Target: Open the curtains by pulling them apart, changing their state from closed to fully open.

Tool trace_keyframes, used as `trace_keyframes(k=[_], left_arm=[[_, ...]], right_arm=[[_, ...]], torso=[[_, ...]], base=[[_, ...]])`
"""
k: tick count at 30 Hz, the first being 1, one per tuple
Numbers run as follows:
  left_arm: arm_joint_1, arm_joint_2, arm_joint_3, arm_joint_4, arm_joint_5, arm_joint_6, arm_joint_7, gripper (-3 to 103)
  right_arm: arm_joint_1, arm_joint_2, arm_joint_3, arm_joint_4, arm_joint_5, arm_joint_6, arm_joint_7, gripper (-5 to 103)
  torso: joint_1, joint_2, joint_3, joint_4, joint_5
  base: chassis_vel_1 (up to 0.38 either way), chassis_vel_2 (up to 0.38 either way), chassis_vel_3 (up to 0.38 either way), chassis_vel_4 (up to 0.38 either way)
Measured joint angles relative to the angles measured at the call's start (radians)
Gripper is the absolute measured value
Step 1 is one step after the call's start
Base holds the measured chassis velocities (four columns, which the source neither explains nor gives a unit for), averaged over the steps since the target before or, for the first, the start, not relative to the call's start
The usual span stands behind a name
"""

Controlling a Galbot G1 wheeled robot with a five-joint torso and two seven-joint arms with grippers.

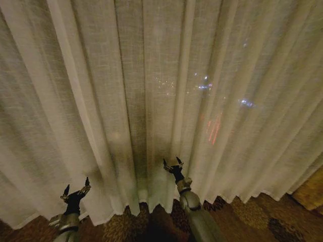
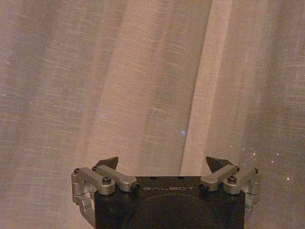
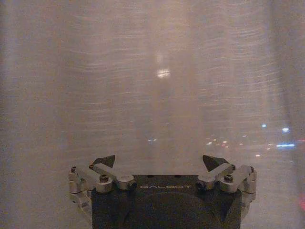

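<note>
The sheer cream-white curtains (image 1: 151, 91) hang closed across the whole head view, their pleats falling to a wavy hem near the floor. City lights glimmer through the fabric. My right gripper (image 1: 172, 164) is open, raised close to the folds at the centre where the panels meet, nothing between its fingers. My left gripper (image 1: 76, 187) is open too, lower and to the left, just short of the fabric. In the left wrist view the left gripper (image 2: 162, 163) faces a pleat (image 2: 200, 95). The right gripper (image 3: 159, 162) in its wrist view faces flat sheer cloth (image 3: 152, 95).
Patterned dark carpet (image 1: 242, 217) shows below the hem. At the far right edge a mustard-gold drape (image 1: 312, 190) reaches the floor.
</note>
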Motion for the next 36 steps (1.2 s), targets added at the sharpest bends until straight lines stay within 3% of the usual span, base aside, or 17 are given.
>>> trace_keyframes(k=[8,15,19,22,24,28,30,34,36], left_arm=[[0.0,0.0,0.0,0.0,0.0,0.0,0.0,100],[0.0,0.0,0.0,0.0,0.0,0.0,0.0,100],[0.0,0.0,0.0,0.0,0.0,0.0,0.0,100],[0.0,0.0,0.0,0.0,0.0,0.0,0.0,100],[0.0,0.0,0.0,0.0,0.0,0.0,0.0,100],[0.0,0.0,0.0,0.0,0.0,0.0,0.0,100],[0.0,0.0,0.0,0.0,0.0,0.0,0.0,100],[0.0,0.0,0.0,0.0,0.0,0.0,0.0,100],[0.0,0.0,0.0,0.0,0.0,0.0,0.0,100]], right_arm=[[0.016,-0.004,0.007,-0.003,-0.02,-0.002,0.027,100],[0.039,0.01,-0.002,-0.034,-0.097,-0.004,0.041,103],[0.041,0.016,-0.01,-0.047,-0.128,0.006,0.03,92],[0.042,0.023,-0.013,-0.052,-0.132,0.014,0.025,76],[0.042,0.024,-0.013,-0.053,-0.132,0.017,0.023,76],[0.037,0.025,-0.014,-0.053,-0.131,0.029,0.009,54],[0.034,0.023,-0.013,-0.053,-0.129,0.032,0.007,54],[0.027,0.016,-0.01,-0.05,-0.124,0.035,0.006,33],[0.026,0.016,-0.01,-0.049,-0.123,0.035,0.006,33]], torso=[[0.002,-0.001,0.001,-0.0003,0.0001],[-0.001,0.0,0.0,0.0002,0.0],[-0.001,0.0,0.0,0.0,0.0001],[0.0,0.0,0.0,-0.0001,0.0002],[0.001,0.0,0.0,0.0,0.0001],[0.001,0.0,0.0,0.0001,0.0],[0.0,0.0,0.0,0.0,0.0],[0.0,0.0,0.0,-0.0001,0.0002],[0.0,0.0,0.0,0.0,0.0002]], base=[[-0.168,0.12,0.188,-0.124],[0.003,0.01,-0.007,-0.012],[0.0,0.0,0.0,0.0],[0.0,0.0,0.0,0.0],[0.0,0.0,0.0,0.0],[0.0,0.0,0.0,0.0],[0.0,0.0,0.0,0.0],[0.0,0.0,0.0,0.0],[0.0,0.0,0.0,0.0]])
